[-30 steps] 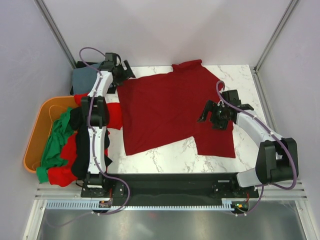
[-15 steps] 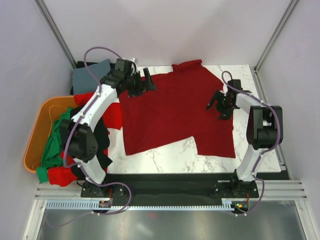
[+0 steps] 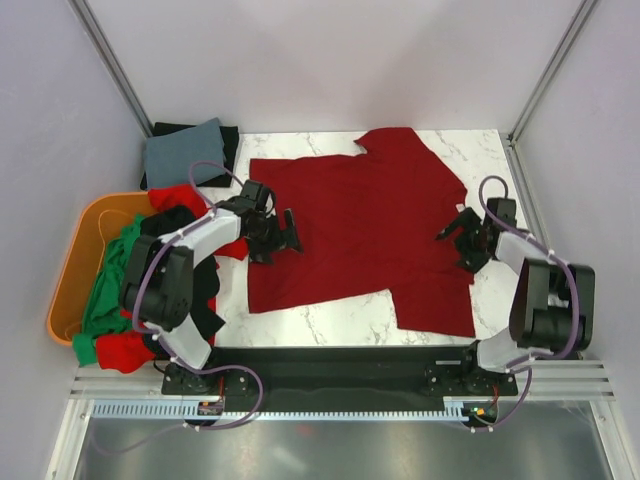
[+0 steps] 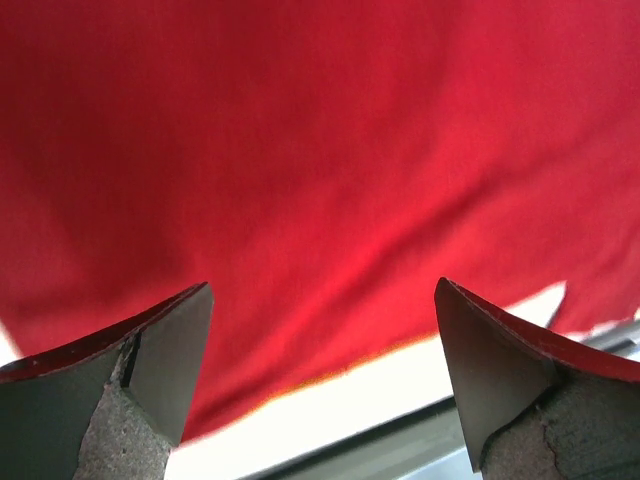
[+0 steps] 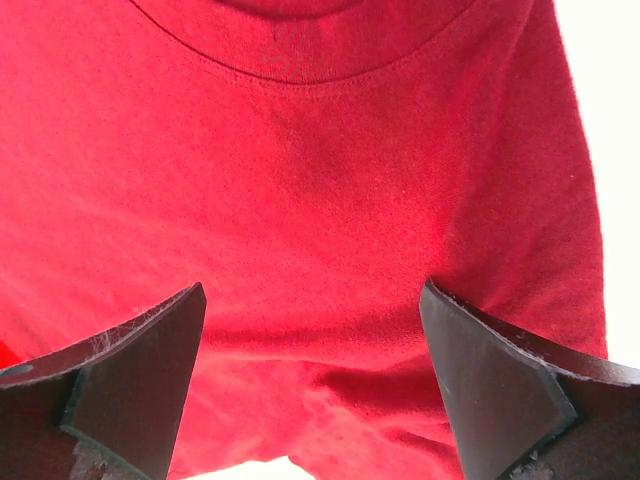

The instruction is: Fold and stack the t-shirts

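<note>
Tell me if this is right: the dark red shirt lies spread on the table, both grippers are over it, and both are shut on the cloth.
Not shut. The wrist views show the left gripper and the right gripper open, jaws wide apart. The dark red shirt does lie spread on the table, both grippers over it.

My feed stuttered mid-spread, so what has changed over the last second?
The left gripper swung from the far-left corner of the dark red t-shirt back to its left edge. The right gripper shifted out to the right edge. Both are open and hold nothing. The shirt shifted slightly right. The orange tub with its pile and the grey folded cloth stayed put.
</note>
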